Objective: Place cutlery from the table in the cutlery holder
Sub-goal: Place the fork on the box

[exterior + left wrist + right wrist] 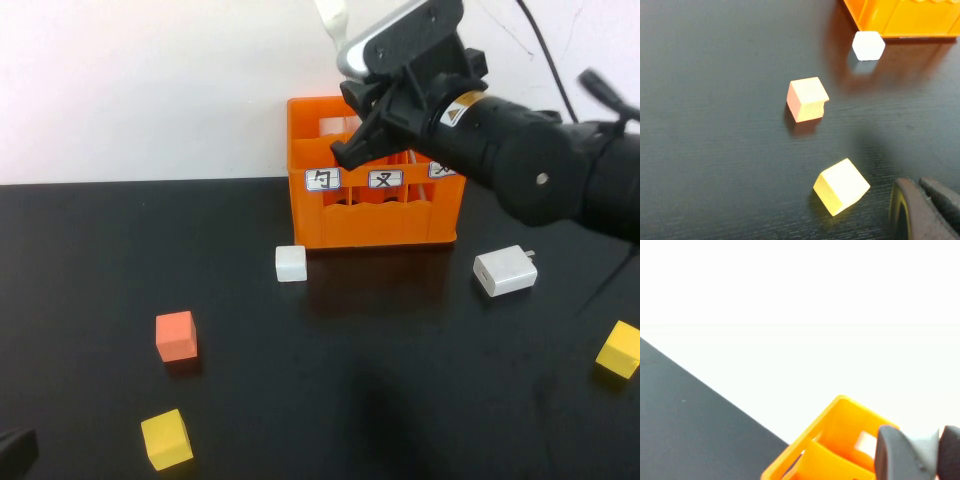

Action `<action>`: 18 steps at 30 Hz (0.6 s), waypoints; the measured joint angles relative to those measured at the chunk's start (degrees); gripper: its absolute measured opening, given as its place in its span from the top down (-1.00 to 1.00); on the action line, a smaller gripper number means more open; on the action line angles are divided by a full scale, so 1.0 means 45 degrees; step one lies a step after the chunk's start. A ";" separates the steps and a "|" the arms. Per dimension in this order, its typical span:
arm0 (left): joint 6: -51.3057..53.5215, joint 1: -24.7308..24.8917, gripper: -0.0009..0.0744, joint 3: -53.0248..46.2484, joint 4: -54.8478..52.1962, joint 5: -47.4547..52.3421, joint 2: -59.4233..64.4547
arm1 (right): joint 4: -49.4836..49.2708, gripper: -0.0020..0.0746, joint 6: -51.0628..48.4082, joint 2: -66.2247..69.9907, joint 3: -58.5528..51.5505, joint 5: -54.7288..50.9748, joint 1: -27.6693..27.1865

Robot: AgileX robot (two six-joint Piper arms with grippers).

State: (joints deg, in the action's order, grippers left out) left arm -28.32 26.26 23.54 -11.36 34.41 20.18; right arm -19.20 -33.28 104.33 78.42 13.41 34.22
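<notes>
Meanwhile, the left hand (pixel 920 210) is shut and empty, low at the near-left bench (pixel 90 250) edge by a yellow cube (pixel 841 186). Further right, the orange cutlery holder (pixel 370 215) stands at the back, something white in its rear. Above it, the right hand (pixel 352 128) grips a white utensil (pixel 331 18), wide end sticking upward.
</notes>
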 joint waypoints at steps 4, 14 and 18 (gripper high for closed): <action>0.0000 0.0000 0.98 0.0000 -0.0056 0.0000 0.0000 | -0.0028 0.52 -0.0260 0.0598 0.0024 0.0758 -0.0080; 0.0000 0.0000 0.98 0.0000 -0.0303 0.0000 0.0000 | -0.0348 0.52 -0.0416 0.2028 0.1540 0.0839 -0.0161; 0.0000 0.0000 0.98 0.0000 -0.0446 0.0061 0.0000 | -0.0770 0.52 -0.0609 0.2414 0.2275 0.0526 -0.0207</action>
State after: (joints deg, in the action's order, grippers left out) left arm -28.32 26.26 23.54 -13.37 34.69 20.18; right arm -22.67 -36.02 115.19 88.66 15.78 33.29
